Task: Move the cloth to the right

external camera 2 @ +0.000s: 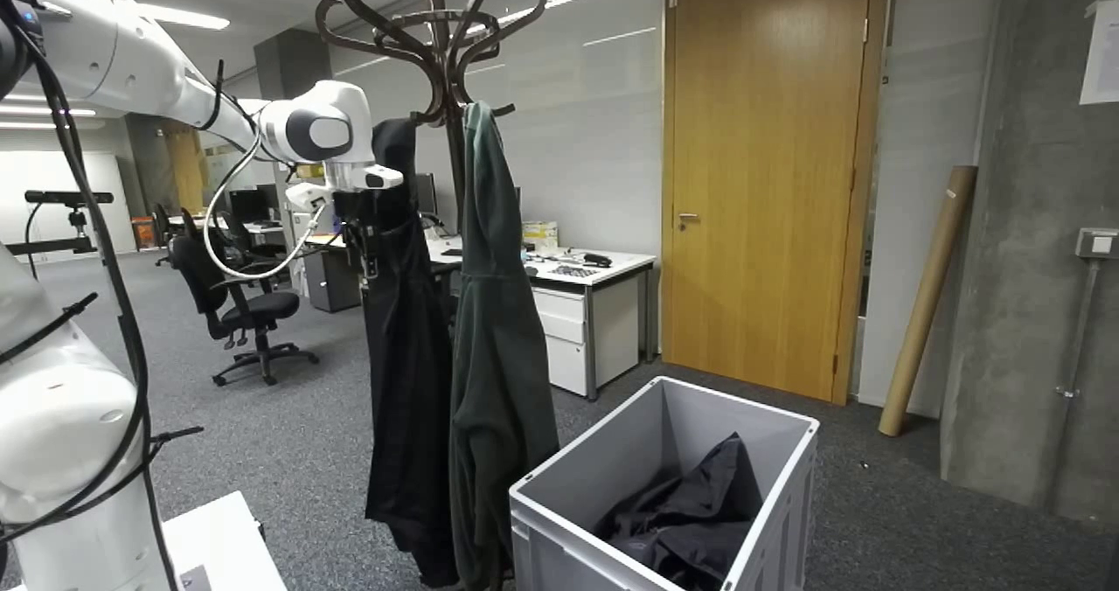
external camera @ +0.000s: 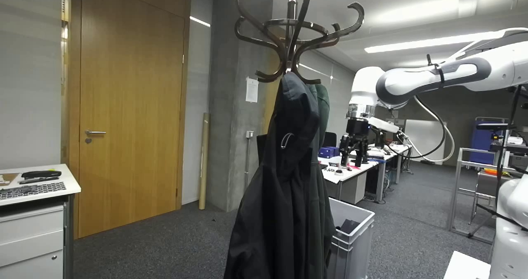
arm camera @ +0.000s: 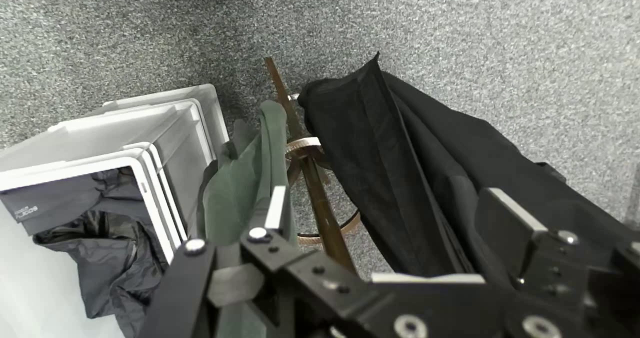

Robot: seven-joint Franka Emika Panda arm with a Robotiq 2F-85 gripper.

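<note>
The black coat (external camera: 280,188) hangs from the dark coat stand (external camera: 292,35) in long folds. It also shows in an exterior view (external camera 2: 406,399) behind the gripper, and in the wrist view (arm camera: 370,143) running from centre to lower right. My gripper (external camera: 352,161) is open and points down beside the coat's upper part. In the wrist view the fingers (arm camera: 395,210) are wide apart and the coat shows between and beyond them; no fabric is visibly clamped. In an exterior view the gripper (external camera 2: 365,263) overlaps the coat, so contact cannot be told. The coat's lower end is cut off in an exterior view.
A greenish-grey garment (external camera 2: 498,329) hangs beside the coat, below the left finger in the wrist view (arm camera: 245,178). A grey crate (external camera 2: 734,416) with dark fabric (external camera 2: 691,512) inside stands close to the stand. Desks (external camera: 354,171) and an office chair (external camera 2: 253,307) stand further off.
</note>
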